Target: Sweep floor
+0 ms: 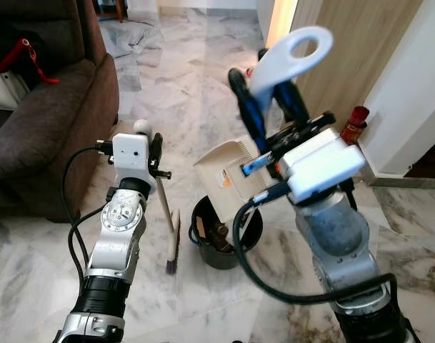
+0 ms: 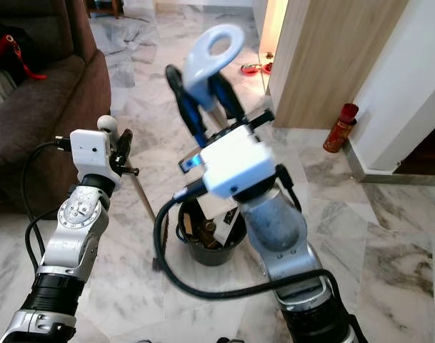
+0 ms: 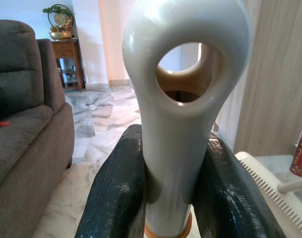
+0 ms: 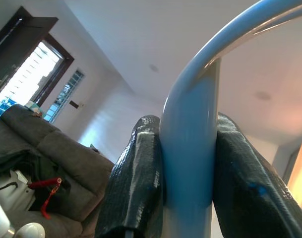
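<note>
Overhead, glossy looped dustpan handle (image 1: 292, 58)

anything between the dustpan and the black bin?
Nothing visible. The right gripper holds the dustpan tilted directly above the bin. The broom in the left gripper stands beside the bin, not across it.

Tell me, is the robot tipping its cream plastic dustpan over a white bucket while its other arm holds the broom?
Not quite: the bucket under the cream plastic dustpan is black, not white, as the left eye view shows. The rest holds: the right tool grips the dustpan's pale blue handle, and the left tool holds the broom.
</note>
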`<state>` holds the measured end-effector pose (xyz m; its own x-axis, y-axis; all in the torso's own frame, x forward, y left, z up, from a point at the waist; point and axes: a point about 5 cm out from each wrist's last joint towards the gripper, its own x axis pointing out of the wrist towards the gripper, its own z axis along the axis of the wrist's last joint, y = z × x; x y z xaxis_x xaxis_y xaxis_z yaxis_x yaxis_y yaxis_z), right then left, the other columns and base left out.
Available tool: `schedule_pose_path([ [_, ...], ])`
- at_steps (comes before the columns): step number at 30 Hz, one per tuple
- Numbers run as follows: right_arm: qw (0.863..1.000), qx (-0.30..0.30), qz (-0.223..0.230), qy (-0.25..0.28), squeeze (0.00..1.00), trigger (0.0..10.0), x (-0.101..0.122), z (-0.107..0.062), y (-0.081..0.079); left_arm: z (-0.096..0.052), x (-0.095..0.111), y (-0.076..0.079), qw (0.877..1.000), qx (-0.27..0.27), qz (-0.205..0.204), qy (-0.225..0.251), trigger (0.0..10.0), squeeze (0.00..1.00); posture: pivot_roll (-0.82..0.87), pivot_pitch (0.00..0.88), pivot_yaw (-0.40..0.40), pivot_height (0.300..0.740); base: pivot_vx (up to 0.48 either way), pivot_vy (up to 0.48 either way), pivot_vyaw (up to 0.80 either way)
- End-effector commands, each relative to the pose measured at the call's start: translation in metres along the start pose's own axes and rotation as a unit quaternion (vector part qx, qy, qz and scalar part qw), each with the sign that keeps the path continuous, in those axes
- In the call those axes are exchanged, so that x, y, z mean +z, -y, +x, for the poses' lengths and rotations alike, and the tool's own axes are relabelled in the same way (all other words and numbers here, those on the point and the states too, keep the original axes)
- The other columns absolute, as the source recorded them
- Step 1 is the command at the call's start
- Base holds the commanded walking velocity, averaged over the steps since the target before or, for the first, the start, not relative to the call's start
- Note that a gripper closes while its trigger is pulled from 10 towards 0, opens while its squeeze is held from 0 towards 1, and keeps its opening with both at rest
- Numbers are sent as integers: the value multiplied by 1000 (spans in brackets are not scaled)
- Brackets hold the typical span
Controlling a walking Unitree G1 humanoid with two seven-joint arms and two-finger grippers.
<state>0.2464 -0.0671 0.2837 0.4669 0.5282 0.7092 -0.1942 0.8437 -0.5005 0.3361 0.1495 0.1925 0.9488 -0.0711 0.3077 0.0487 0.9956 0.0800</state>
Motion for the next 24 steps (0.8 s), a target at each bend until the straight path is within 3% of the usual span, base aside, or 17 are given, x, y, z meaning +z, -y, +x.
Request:
schedule_pose_path([
  [1, 998, 1, -27, 60, 0, 10000, 22, 3, 2, 1, 14, 1, 999, -6, 4, 38, 10000, 0, 113, 126, -53, 740, 0, 0, 0],
  [10, 997, 8, -43, 57, 0, 10000, 22, 1, -1, 1, 14, 1, 999, -5, 4, 38, 10000, 0, 116, 128, -54, 740, 0, 0, 0],
  [18, 997, 7, -66, 42, 0, 10000, 16, -1, 4, 1, 13, 2, 999, -6, 3, 37, 10000, 0, 114, 129, -55, 740, 0, 0, 0],
  [24, 995, -60, -75, -27, 0, 10000, -8, -8, 30, 1, 13, 3, 999, -8, 3, 36, 10000, 0, 115, 130, -55, 740, 0, 0, 0],
])
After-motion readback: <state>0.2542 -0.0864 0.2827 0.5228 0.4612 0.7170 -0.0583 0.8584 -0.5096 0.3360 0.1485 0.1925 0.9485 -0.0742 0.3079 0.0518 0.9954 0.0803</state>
